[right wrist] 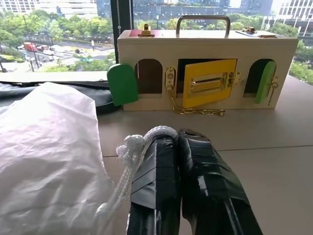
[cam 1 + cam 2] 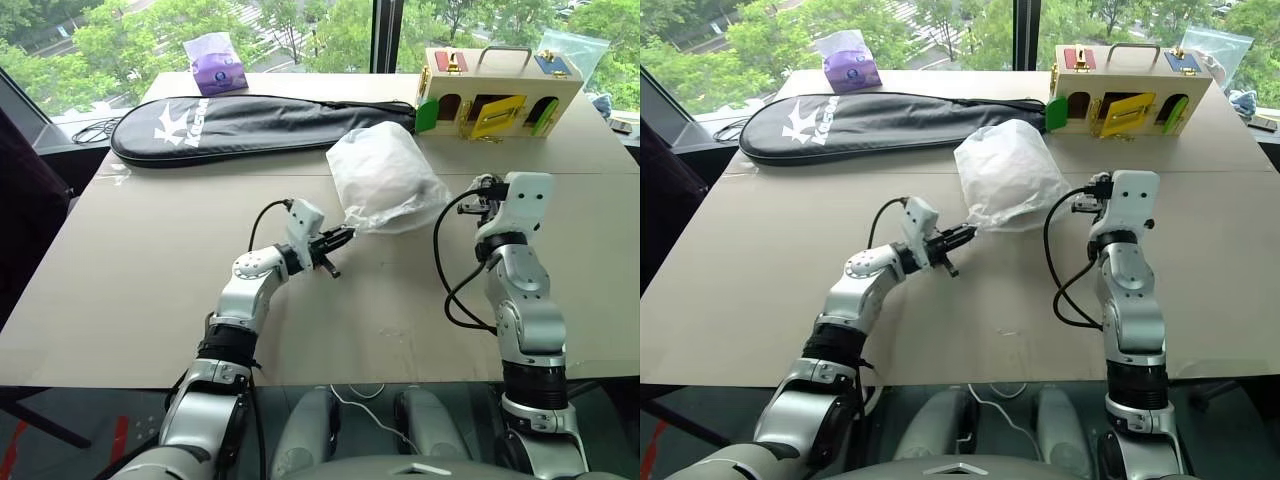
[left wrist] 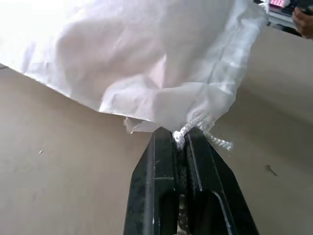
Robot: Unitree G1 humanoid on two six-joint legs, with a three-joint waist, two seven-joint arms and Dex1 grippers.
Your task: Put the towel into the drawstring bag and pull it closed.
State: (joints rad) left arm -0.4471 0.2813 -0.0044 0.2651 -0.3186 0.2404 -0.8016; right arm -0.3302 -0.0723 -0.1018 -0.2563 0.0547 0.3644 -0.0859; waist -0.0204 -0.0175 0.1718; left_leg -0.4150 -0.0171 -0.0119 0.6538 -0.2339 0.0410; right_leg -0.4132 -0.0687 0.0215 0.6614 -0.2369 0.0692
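The drawstring bag [image 2: 385, 178] was translucent yet too cloudy to show its contents. Its upper part was cut off by the left wrist view's edge, and its cord [image 3: 182, 137] vanished between the left gripper's [image 3: 180, 142] clamped fingers.

Head pair overhead — wrist views close on drawstring bag [image 2: 385, 180]

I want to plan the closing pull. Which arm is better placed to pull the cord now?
Probably both: left gripper and right gripper each clamp a cord on opposite sides of the drawstring bag.
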